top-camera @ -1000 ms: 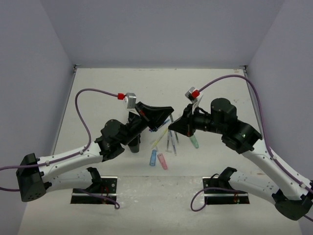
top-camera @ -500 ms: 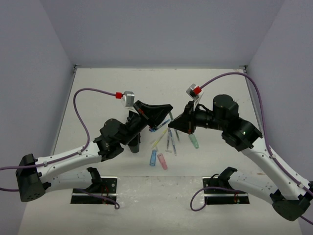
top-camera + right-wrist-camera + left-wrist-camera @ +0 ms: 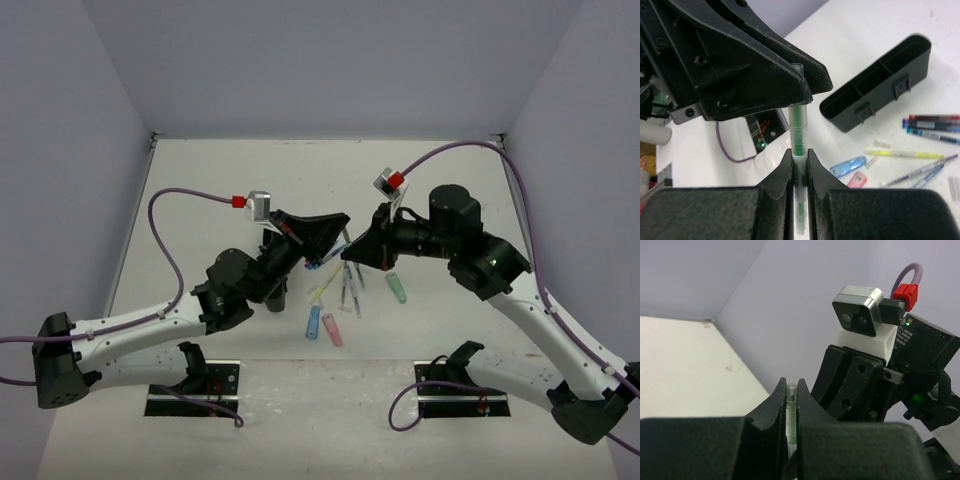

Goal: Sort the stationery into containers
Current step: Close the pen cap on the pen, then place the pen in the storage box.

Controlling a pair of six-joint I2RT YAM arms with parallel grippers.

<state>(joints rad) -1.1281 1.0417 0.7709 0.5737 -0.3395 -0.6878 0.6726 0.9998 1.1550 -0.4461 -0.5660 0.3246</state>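
A green pen with a clear cap [image 3: 799,125] hangs in the air between my two grippers. My left gripper [image 3: 790,390] is shut on its capped end [image 3: 790,405]. My right gripper [image 3: 799,157] is shut on the white middle of its barrel. In the top view the left gripper [image 3: 340,224] and right gripper [image 3: 351,256] meet tip to tip above the loose stationery. The black organiser [image 3: 880,85] lies on the table, mostly hidden under the left arm in the top view [image 3: 276,296].
On the table lie a chunky blue piece [image 3: 313,323], a pink one [image 3: 332,330], a green one [image 3: 397,288], a yellow-green pen [image 3: 322,285] and several thin pens [image 3: 350,290]. Red and blue pens [image 3: 932,122] lie to the right of the organiser.
Both grippers have drifted slightly left and up together, still gripping the same green pen. The things on the table have not moved.
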